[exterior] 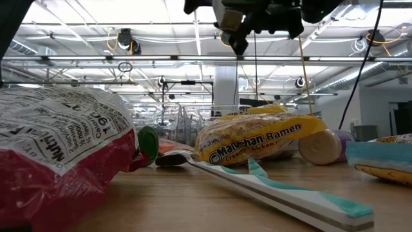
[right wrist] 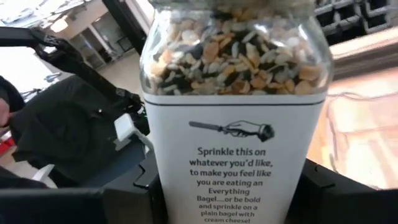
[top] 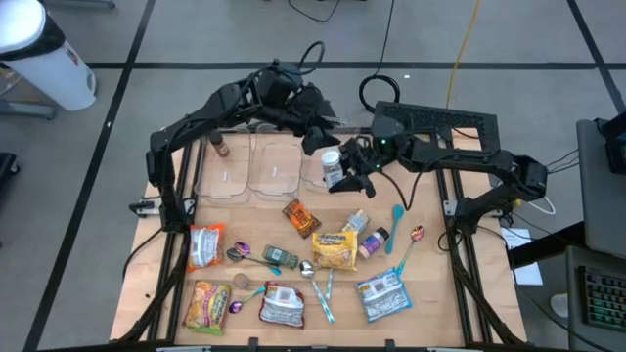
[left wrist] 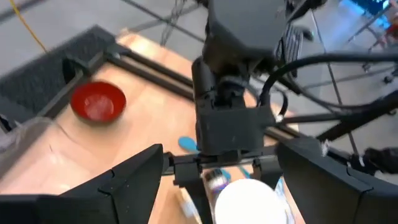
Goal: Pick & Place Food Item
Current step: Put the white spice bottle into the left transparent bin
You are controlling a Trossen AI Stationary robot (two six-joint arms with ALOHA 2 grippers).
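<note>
You're mid-carry here: the right gripper (top: pixel 337 174) has its fingers clamped on the seasoning jar (top: pixel 333 166), holding it up off the table just beside the row of clear containers (top: pixel 274 168) at the far side. In the right wrist view the jar (right wrist: pixel 233 112) fills the frame, clear top showing seeds and flakes, label reading "Everything Bagel". The left gripper (top: pixel 315 137) hangs right next to it, fingers spread wide and holding nothing; its wrist view looks straight down on the jar's white cap (left wrist: pixel 249 202). My guess is you're either handing off or about to drop it into a container, so the next move needs the jar lined up over an opening and kept upright before letting go. The containers look empty from above, though they're see-through, so I can't swear to it. A red bowl (left wrist: pixel 98 102) sits on the table near its edge, looks empty too.
</note>
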